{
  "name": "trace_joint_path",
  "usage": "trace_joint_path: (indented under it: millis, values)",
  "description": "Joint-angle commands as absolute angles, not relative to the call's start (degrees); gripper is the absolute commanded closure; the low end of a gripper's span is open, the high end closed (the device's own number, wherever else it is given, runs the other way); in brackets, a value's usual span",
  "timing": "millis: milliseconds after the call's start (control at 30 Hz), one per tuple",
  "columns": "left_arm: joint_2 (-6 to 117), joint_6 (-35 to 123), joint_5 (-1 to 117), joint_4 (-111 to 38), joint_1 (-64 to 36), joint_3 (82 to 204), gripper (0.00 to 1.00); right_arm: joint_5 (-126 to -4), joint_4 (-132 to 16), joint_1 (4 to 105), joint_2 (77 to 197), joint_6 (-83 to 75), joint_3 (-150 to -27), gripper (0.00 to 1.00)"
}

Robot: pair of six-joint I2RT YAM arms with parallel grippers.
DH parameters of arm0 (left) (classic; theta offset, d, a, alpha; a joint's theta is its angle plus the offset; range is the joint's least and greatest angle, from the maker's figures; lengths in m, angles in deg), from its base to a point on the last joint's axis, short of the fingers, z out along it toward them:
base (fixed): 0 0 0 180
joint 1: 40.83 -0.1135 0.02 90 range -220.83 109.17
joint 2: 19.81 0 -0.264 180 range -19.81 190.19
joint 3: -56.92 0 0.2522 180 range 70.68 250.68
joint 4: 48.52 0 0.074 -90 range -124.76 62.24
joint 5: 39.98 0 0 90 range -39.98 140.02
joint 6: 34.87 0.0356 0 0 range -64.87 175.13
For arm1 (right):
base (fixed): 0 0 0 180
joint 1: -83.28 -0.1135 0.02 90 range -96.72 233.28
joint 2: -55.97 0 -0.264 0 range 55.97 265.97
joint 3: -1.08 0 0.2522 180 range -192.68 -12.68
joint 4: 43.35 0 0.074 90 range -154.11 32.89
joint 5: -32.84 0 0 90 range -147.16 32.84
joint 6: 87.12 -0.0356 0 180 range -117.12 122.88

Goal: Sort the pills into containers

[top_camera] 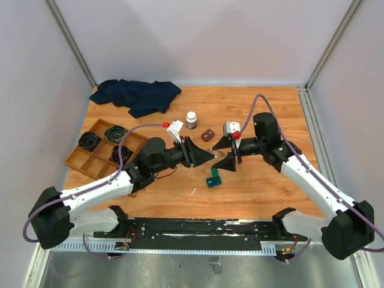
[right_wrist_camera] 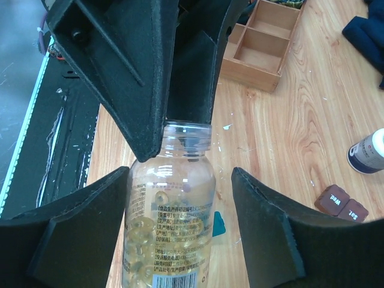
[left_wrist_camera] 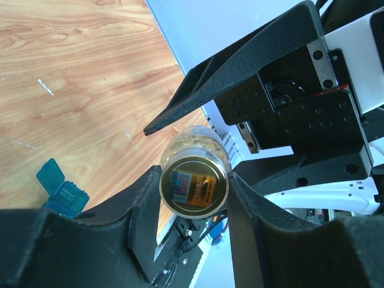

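A clear pill bottle [top_camera: 223,157] with yellow softgels hangs above the table between both grippers. My left gripper [top_camera: 211,157] is shut on its neck end; in the left wrist view its fingers [left_wrist_camera: 144,204] press both sides of the bottle's round gold end [left_wrist_camera: 193,185]. My right gripper [top_camera: 229,159] is open around the bottle's body [right_wrist_camera: 171,222]. The body touches one finger [right_wrist_camera: 90,228] and there is a gap to the other. A small teal case [top_camera: 213,179] lies open on the table below, also in the left wrist view [left_wrist_camera: 60,193].
A white-capped bottle [top_camera: 191,120] and a small brown case [top_camera: 207,135] stand behind the grippers. A wooden compartment tray [top_camera: 102,150] holding dark round objects is at the left. A dark blue cloth [top_camera: 137,95] lies at the back left.
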State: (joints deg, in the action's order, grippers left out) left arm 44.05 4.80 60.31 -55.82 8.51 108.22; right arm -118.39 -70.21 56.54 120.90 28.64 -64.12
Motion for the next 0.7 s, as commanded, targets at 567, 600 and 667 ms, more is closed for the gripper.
trace_joint_path:
  millis: [567, 600, 667]
  values:
    - [43.0, 3.7, 58.3, -59.5, 9.7, 109.9, 1.00, -117.2, -70.4, 55.5, 119.6, 30.2, -62.2, 0.28]
    - [43.0, 3.7, 58.2, -59.5, 9.8, 109.9, 1.00, -117.2, -70.5, 55.5, 119.6, 30.4, -62.3, 0.28]
    - [43.0, 3.6, 58.0, -59.5, 9.8, 109.8, 1.00, -117.2, -70.6, 55.5, 119.6, 30.5, -62.2, 0.27]
